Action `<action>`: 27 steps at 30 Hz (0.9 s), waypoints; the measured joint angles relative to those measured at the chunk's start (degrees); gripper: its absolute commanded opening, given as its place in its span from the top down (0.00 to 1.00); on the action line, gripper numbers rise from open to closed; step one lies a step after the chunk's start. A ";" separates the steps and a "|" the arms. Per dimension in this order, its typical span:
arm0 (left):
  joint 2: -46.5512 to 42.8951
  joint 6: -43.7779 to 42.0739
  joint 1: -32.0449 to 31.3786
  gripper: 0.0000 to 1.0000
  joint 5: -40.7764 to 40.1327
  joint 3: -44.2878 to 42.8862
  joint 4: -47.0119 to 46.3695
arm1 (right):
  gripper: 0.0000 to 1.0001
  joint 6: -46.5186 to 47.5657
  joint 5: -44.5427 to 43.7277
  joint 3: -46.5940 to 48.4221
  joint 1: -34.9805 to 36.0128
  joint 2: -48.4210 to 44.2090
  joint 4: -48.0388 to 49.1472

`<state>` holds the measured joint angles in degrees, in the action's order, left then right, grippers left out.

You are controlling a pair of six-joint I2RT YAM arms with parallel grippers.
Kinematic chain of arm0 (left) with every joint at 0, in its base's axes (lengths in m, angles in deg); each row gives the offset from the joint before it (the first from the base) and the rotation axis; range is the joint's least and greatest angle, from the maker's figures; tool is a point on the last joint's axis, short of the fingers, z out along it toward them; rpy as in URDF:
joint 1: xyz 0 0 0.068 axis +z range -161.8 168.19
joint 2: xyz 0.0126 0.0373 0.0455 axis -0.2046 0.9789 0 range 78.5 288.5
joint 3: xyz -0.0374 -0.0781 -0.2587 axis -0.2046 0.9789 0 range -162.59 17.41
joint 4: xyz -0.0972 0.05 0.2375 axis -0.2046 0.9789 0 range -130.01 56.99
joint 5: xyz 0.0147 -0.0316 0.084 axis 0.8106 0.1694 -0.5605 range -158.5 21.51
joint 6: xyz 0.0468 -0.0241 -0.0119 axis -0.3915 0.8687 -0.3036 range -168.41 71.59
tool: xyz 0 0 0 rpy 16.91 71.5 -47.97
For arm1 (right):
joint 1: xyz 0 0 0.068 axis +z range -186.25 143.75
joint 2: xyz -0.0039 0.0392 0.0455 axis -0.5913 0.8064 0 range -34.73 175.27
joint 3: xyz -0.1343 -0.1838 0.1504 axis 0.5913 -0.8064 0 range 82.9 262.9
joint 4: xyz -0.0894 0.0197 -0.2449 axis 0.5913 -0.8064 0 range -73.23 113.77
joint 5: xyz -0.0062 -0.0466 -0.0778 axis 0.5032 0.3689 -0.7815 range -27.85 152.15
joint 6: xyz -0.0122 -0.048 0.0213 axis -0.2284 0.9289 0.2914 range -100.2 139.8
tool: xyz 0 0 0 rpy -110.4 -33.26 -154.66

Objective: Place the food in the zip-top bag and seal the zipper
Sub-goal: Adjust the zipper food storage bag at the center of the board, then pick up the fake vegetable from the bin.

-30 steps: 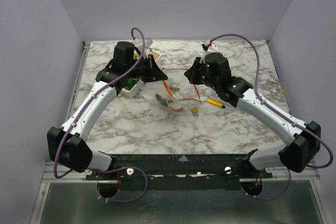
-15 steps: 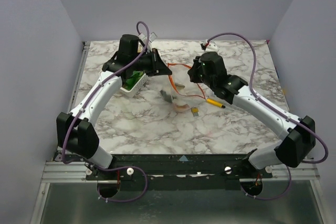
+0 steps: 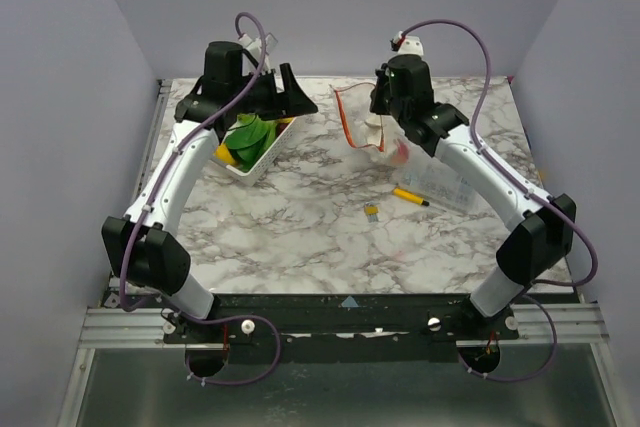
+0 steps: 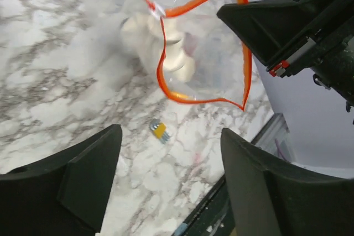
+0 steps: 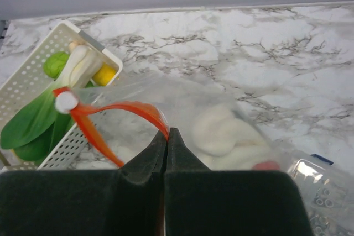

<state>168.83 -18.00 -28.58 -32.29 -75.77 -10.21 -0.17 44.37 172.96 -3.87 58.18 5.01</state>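
Right gripper [image 5: 167, 134] pinched fully closed on zipper [image 5: 127, 106], holding zip-top bag [image 4: 204, 64] up off surface [image 3: 300, 237], far middle-right. Bag mouth gapes in a loop; white food [image 5: 221, 131] lies inside, with a reddish piece beside it. Left gripper [image 3: 295, 90] spread wide, gripping nothing, raised above white basket [image 5: 33, 75] at far left, apart from bag. Basket holds leafy green toy [image 5: 27, 122] plus green and yellow pieces. Yellow marker [image 3: 411, 196] lies on surface near bag
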 measured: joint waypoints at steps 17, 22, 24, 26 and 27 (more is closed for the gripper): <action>14.16 -19.89 5.46 0.11 -30.64 -8.61 5.68 | 0.99 4.63 2.73 1.38 -1.36 8.02 2.51; 25.14 -26.29 4.83 0.10 -37.35 -15.80 7.80 | 0.99 4.59 4.85 0.24 -1.75 8.00 3.85; 28.39 -28.44 4.22 0.10 -39.19 -19.12 9.11 | 0.99 4.59 5.33 -0.13 -1.77 7.96 4.22; 30.47 -30.01 3.56 0.12 -40.44 -21.07 9.64 | 0.99 4.57 5.66 -0.33 -1.86 7.93 4.33; 31.10 -30.51 3.32 0.13 -40.85 -21.59 10.05 | 0.99 4.59 5.75 -0.37 -1.86 7.91 4.48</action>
<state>199.93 -48.51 -25.26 -73.14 -97.37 -0.15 4.42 50.12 172.59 -5.73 66.09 9.49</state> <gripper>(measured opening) 0.896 0.008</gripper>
